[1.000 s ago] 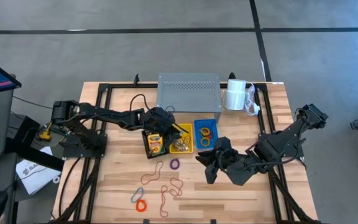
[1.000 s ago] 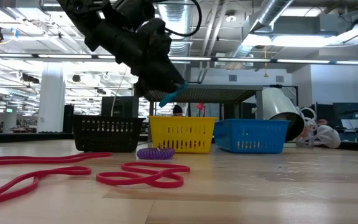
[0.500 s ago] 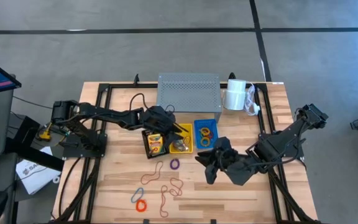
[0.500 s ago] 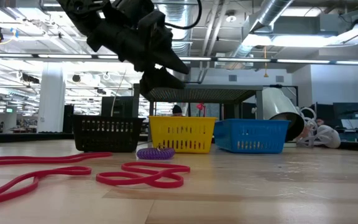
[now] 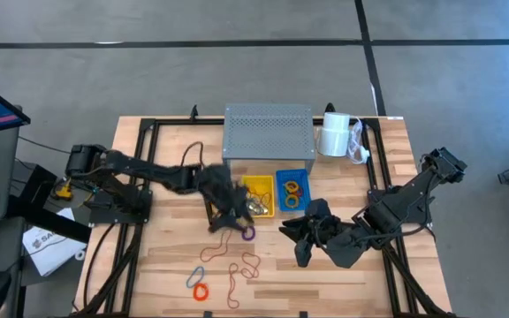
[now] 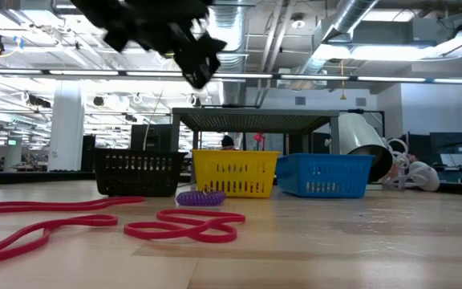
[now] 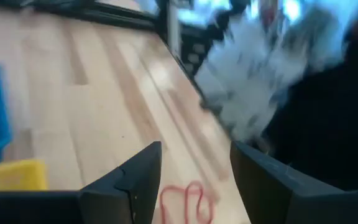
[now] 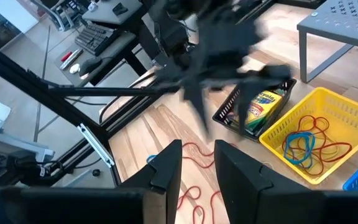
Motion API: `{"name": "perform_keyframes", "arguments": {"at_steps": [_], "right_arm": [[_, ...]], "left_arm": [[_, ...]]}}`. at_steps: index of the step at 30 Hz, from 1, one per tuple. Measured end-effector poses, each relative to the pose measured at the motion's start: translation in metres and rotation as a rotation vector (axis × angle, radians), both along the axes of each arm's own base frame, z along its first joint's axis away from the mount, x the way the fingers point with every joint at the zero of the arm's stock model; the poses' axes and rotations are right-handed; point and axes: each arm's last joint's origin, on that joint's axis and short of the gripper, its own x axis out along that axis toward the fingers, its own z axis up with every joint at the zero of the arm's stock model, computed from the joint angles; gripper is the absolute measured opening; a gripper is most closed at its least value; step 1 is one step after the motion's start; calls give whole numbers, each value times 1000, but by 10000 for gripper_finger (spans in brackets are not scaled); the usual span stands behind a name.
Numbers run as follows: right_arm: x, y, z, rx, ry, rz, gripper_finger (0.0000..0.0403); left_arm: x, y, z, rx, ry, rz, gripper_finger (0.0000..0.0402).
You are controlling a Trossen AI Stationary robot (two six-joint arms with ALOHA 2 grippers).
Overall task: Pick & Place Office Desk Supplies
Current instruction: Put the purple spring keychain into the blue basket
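My left gripper (image 5: 235, 221) hangs open and blurred above the table just near-side of the baskets, with nothing between its fingers (image 7: 194, 163). Loose rubber bands lie flat on the wood below it: a purple one (image 5: 248, 233), red and brown loops (image 5: 250, 263) and an orange one (image 5: 201, 291). A yellow-and-green crayon box (image 8: 263, 109) stands in the black basket (image 8: 229, 115). More bands lie in the yellow basket (image 5: 263, 184) and the blue basket (image 5: 292, 174). My right gripper (image 5: 297, 240) waits raised at the right, open with a narrow gap (image 8: 197, 158) and holding nothing.
A grey perforated riser (image 5: 268, 131) stands behind the baskets, and a white roll (image 5: 332, 137) lies at the far right. Black frame rails (image 5: 148, 177) run along both table sides. Bare wood lies between the loose bands and my right arm.
My left gripper, which held a teal band over the yellow basket, has opened and let it go. It has then swung toward the table's near edge, rising a little and rolling, and now hangs over the loose bands. The right arm has kept still.
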Motion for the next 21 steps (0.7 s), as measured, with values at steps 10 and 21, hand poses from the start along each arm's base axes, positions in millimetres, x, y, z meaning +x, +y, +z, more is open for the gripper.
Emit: {"name": "perform_keyframes", "arguments": {"at_steps": [10, 21], "right_arm": [[-1, 1, 0, -3, 0, 6, 93], [0, 2, 1, 3, -12, 5, 93]], "left_arm": [[-19, -63, -13, 482, 36, 154, 186], [0, -70, -31, 433, 192, 203, 186]]}}
